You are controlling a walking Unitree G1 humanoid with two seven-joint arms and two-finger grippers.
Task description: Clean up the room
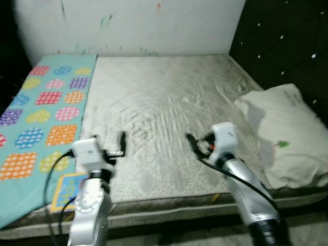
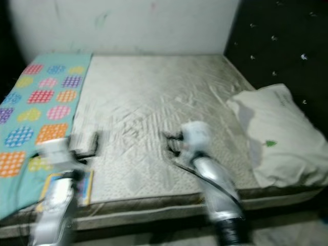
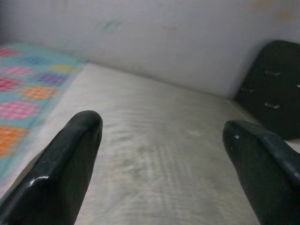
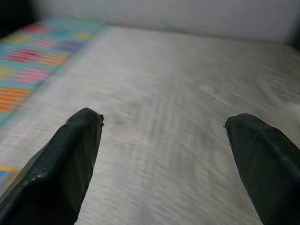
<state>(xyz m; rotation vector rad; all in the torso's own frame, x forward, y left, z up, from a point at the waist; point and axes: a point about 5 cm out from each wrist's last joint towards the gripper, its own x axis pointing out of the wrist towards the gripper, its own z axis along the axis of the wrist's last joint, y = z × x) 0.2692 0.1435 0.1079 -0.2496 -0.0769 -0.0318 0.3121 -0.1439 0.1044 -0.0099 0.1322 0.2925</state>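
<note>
A bare grey quilted mattress (image 1: 159,118) lies before me. Along its left side is spread a teal blanket (image 1: 41,113) with coloured dotted circles. A white pillow (image 1: 284,133) rests at the right edge against the dark headboard. My left gripper (image 1: 122,144) hovers over the front left of the mattress, open and empty, its black fingers (image 3: 61,164) wide apart. Nearer the middle front, my right gripper (image 1: 193,143) is open too, with nothing between its fingers (image 4: 65,159).
A black tufted headboard (image 1: 287,46) stands at the right. A scribbled white wall (image 1: 133,25) runs behind the bed. A small yellow and blue patterned item (image 1: 66,190) lies at the front left edge under the left arm.
</note>
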